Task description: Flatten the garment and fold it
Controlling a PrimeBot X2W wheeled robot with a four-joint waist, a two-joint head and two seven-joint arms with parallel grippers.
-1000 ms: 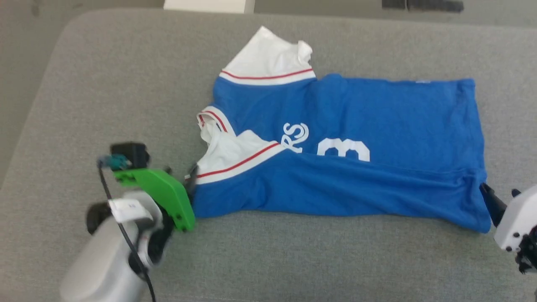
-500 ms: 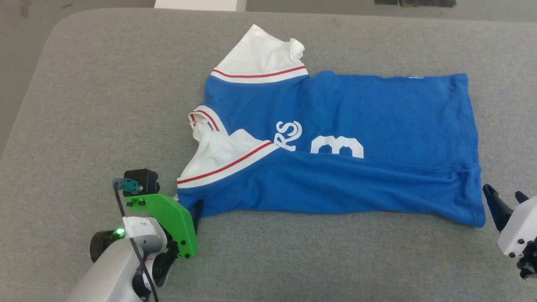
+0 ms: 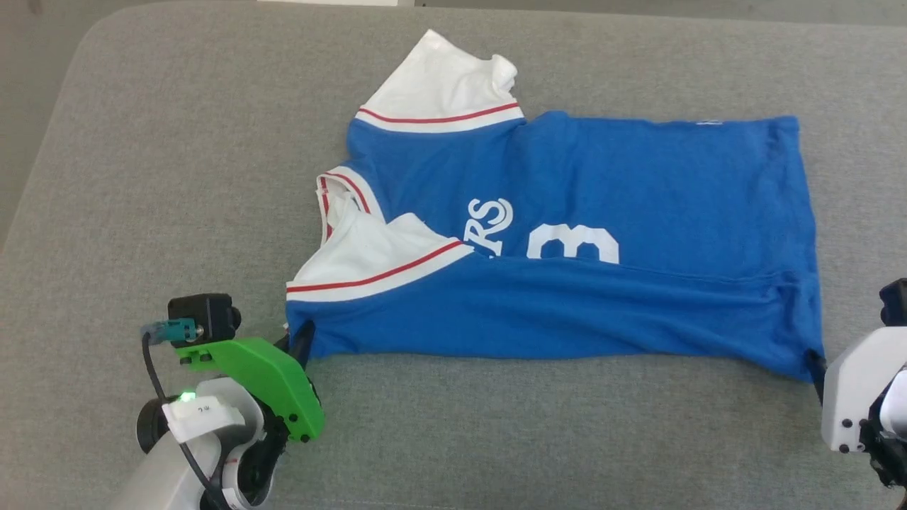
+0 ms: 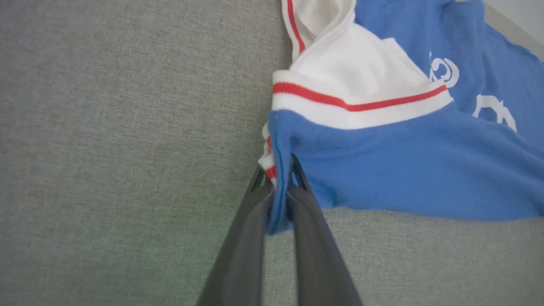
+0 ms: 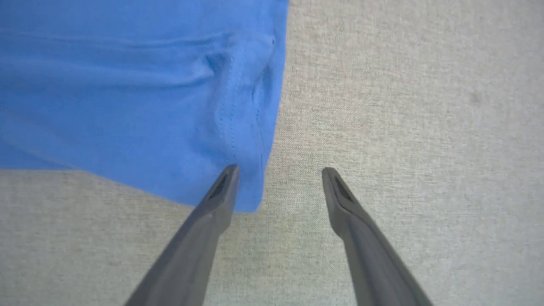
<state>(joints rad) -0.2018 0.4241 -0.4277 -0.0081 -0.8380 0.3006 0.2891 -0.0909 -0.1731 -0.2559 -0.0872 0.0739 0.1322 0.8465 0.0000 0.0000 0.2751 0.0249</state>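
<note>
Left gripper [image 4: 280, 187] was pinching the garment [image 3: 581, 212] at its near shoulder corner, while the right gripper [image 5: 280, 174] sat spread around the near hem corner, likely readying a two-handed pull. It lay part-folded on the grey cushion [image 3: 177, 142].

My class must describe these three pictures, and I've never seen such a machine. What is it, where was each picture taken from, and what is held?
It is a robot with two arms, each ending in two long dark fingers. The wide picture comes from a camera on its head, looking down at a blue jersey T-shirt lying on a grey padded surface. The other two come from cameras on its wrists, looking along the fingers. The left gripper is shut, pinching the shirt's corner by the sleeve. The right gripper is open at the hem corner, gripping nothing.
</note>
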